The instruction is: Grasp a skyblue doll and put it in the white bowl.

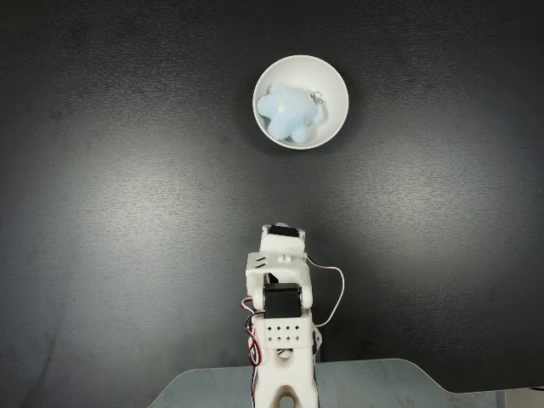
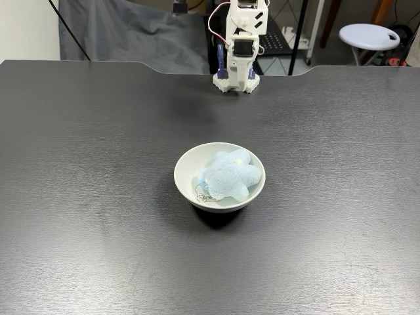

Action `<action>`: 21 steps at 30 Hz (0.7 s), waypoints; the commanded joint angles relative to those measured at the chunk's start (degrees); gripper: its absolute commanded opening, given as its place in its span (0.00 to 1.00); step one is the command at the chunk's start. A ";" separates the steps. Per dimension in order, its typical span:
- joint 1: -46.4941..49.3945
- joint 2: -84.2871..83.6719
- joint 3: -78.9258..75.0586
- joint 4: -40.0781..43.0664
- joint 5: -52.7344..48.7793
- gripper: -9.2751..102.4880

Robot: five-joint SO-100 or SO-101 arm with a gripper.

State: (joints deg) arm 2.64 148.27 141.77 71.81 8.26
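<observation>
The small fluffy pale-blue plush doll with a lobed star shape [image 1: 291, 113] is lying inside the round, plain, glossy white bowl [image 1: 333, 85], filling most of its hollow. In a fixed view from above, the doll is resting toward the lower left of the bowl, with its tiny metal ring [image 1: 317, 97] sitting at the upper right, close to the bowl's wall. In a fixed view from across the surface [image 2: 79, 216], the doll [image 2: 229, 177] is leaning toward the far and right side of the bowl [image 2: 184, 172], and the ring [image 2: 203, 195] is lying at the near left, on the bowl's inner floor. A small whitish patch on the doll is showing in both views.

The bowl is standing upright on the dark, matte, faintly grained surface [image 1: 110, 212], well apart from the white plastic robot arm [image 1: 280, 293]. The arm is sitting folded back over its base at the surface's edge, with red and white wires looping beside it. In the view from across the surface, the arm [image 2: 240, 46] is standing at the far edge, well behind the bowl. The gripper is tucked into the folded arm and I cannot tell whether its fingers are apart or together; nothing is seen between them.

A round white stool [image 2: 369, 34] is standing behind the surface, at upper right.
</observation>
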 commanded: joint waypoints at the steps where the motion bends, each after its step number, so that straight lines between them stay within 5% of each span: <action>1: 0.09 10.81 2.99 -3.25 0.70 0.08; 7: 0.26 43.15 22.68 -3.87 -0.18 0.08; 21: 0.26 42.71 26.19 -0.26 -0.26 0.08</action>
State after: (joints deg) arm 2.64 190.72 168.84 71.28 8.26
